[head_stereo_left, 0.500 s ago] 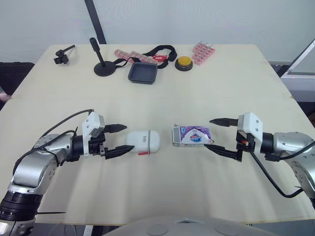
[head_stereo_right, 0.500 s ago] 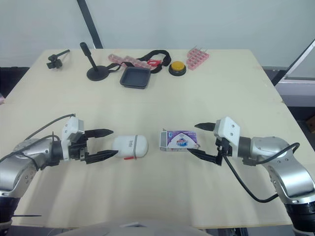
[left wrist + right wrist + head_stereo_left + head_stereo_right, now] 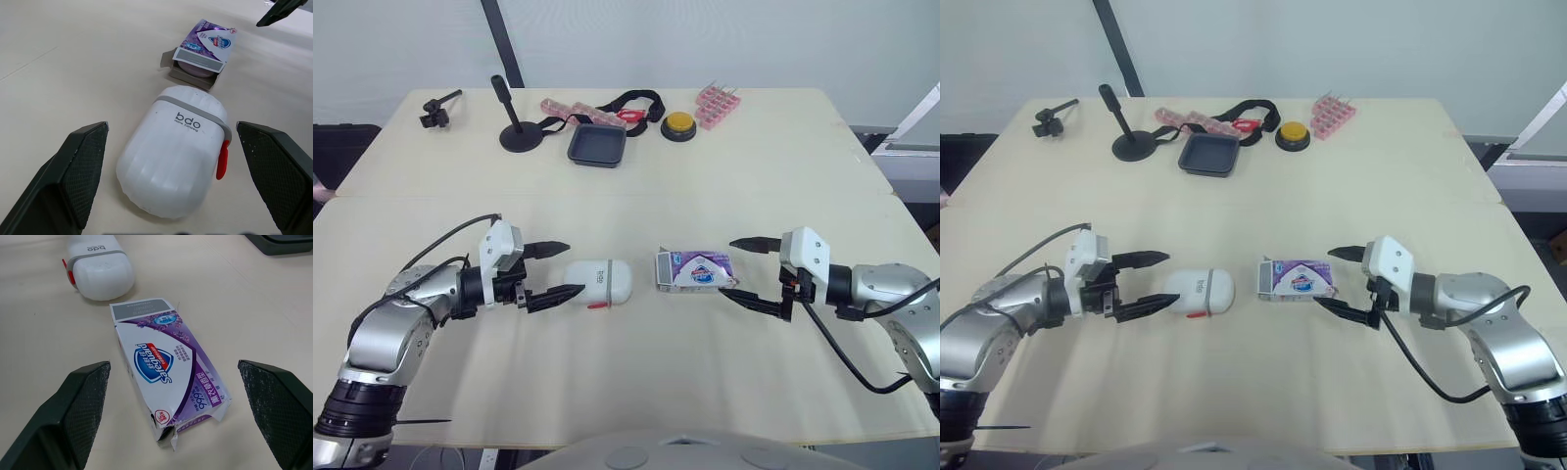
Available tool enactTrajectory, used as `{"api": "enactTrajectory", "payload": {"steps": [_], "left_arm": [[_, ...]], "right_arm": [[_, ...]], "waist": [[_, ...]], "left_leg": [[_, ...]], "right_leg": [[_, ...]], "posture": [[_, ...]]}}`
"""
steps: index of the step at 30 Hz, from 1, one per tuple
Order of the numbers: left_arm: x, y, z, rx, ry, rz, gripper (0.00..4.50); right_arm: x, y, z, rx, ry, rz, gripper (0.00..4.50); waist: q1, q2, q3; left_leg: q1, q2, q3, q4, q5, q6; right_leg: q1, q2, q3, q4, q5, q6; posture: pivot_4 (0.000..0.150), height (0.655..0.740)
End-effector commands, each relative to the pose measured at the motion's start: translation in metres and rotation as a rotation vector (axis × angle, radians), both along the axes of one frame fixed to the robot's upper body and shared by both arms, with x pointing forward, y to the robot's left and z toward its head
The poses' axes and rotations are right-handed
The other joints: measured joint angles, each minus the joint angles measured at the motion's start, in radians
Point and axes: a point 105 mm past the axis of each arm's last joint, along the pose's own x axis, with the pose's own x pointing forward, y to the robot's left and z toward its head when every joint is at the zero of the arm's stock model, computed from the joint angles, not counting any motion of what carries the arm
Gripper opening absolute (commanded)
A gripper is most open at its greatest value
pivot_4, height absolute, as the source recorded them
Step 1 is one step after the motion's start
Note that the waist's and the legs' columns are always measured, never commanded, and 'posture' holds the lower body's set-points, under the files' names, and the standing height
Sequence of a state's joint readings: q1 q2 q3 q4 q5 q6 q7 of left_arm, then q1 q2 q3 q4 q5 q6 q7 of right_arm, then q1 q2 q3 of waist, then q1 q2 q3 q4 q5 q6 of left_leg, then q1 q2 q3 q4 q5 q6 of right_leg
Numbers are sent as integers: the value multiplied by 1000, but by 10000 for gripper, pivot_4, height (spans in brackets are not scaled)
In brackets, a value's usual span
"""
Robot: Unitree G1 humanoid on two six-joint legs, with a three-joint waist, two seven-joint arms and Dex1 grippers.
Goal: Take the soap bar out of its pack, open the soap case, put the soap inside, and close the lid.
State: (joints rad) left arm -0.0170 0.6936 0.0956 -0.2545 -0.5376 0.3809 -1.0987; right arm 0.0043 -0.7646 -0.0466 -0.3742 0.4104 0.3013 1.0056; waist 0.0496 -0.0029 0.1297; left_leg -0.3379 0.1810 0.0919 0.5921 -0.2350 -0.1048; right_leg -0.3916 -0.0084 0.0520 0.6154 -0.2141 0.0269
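Observation:
A white soap case (image 3: 600, 281) with a grey band and a red clasp lies shut on the table, a little left of centre. To its right lies the purple and white soap pack (image 3: 694, 269), its end flap open toward the case; in the left wrist view a pale purple bar shows inside the soap pack (image 3: 200, 53). My left gripper (image 3: 558, 270) is open just left of the case, fingertips reaching its left end. My right gripper (image 3: 739, 266) is open just right of the pack, one finger on each side of its torn end. Neither holds anything.
Along the far edge stand a black stand with a round base (image 3: 518, 135), a dark tray (image 3: 597, 145), a black strap (image 3: 631, 102), a yellow button (image 3: 679, 122), pink racks (image 3: 718, 104) and a small black clamp (image 3: 436, 110). Bare tabletop (image 3: 626, 382) spreads in front.
My left gripper has moved slightly right toward the soap case. My right arm has shifted a little; the pack and case have not moved.

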Motion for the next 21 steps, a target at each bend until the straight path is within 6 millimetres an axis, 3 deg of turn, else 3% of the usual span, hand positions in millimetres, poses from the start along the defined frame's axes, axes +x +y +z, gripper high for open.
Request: {"api": "enactTrajectory", "payload": {"steps": [1, 10, 21], "left_arm": [[-5, -2, 8, 8, -29, -31, 44442], [-8, -2, 1, 75, -162, -39, 44442], [-9, -5, -4, 44, -137, -17, 44442]], "right_arm": [[2, 1, 7, -10, -33, 22, 45000], [12, 5, 0, -93, -6, 91, 45000], [25, 3, -4, -122, 34, 163, 45000]], "waist": [[0, 0, 0], [0, 0, 0], [-2, 0, 0]], "left_leg": [[0, 0, 0, 0, 0, 0], [0, 0, 0, 1, 0, 1], [0, 0, 0, 2, 0, 1]], "right_leg": [[0, 0, 0, 0, 0, 0], [0, 0, 0, 1, 0, 0], [0, 0, 0, 2, -1, -1]], "posture": [[1500, 7400], [1500, 7400], [1500, 7400]]}}
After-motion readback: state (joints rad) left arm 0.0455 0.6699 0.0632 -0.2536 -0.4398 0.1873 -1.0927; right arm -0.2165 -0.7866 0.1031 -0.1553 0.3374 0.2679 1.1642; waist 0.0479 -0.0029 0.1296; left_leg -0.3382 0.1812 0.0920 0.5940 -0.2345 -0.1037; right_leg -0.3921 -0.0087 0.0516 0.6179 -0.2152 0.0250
